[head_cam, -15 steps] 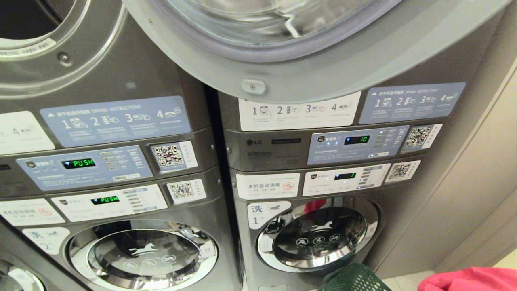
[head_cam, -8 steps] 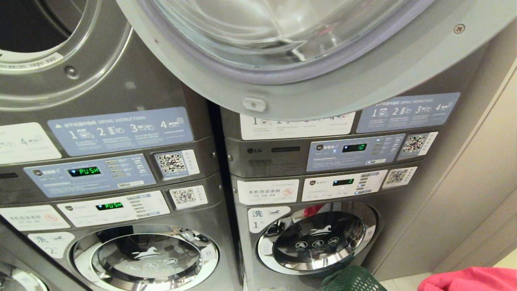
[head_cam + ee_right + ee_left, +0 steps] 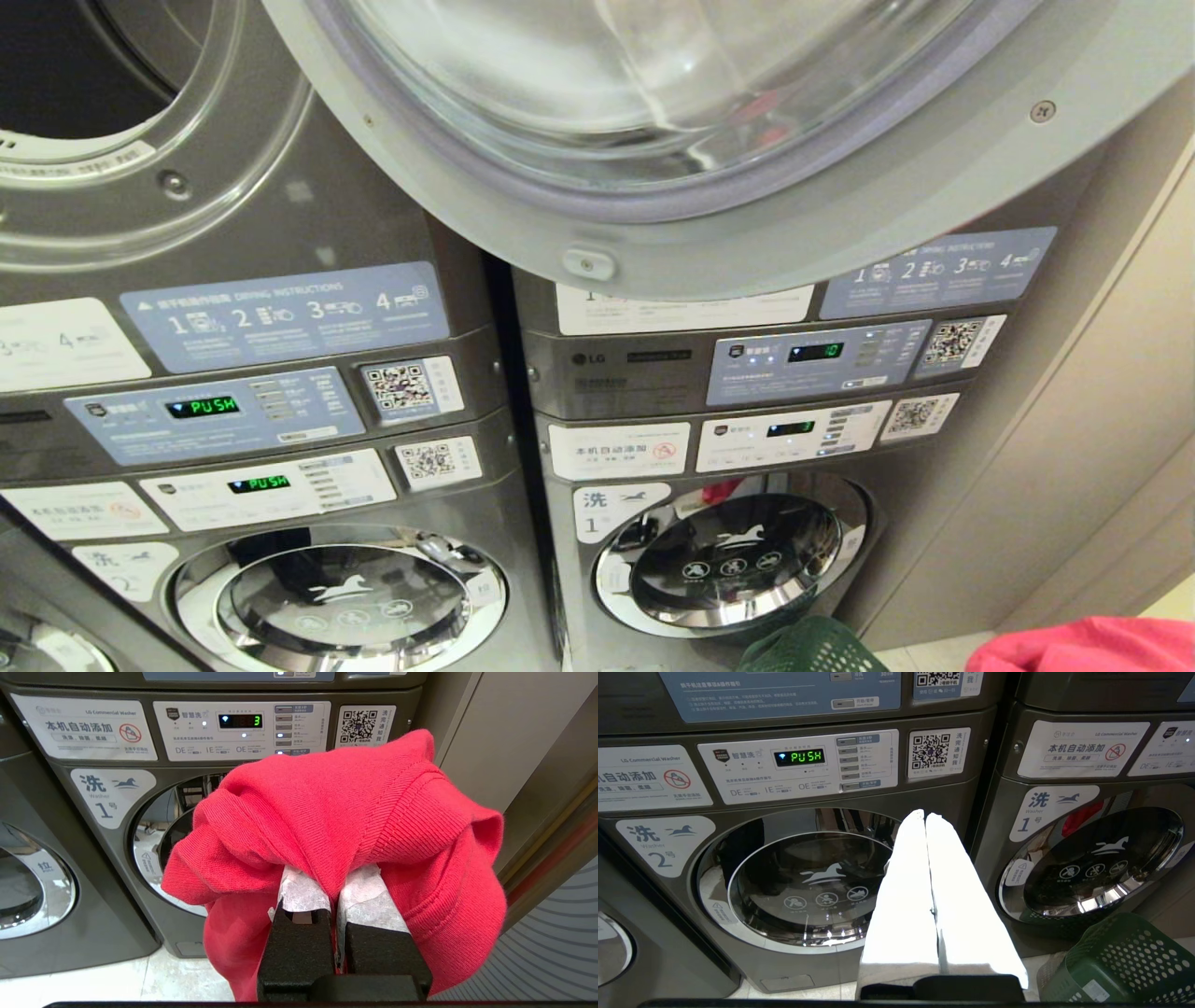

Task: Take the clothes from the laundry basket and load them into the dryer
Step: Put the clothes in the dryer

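1. Red garment (image 3: 327,812): pinched in the right gripper (image 3: 334,891), low at the near right.
2. Dryer door (image 3: 709,233): swung open, high above the garment.
3. Left gripper (image 3: 926,821): pressed together, empty.

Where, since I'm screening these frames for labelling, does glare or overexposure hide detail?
Left wrist view: the left end effector is blown out to flat white, and the washer door mirrors the room. Head view: bright streaks and a red reflection cross the open dryer door. Right wrist view: the red garment is evenly lit, its weave readable.
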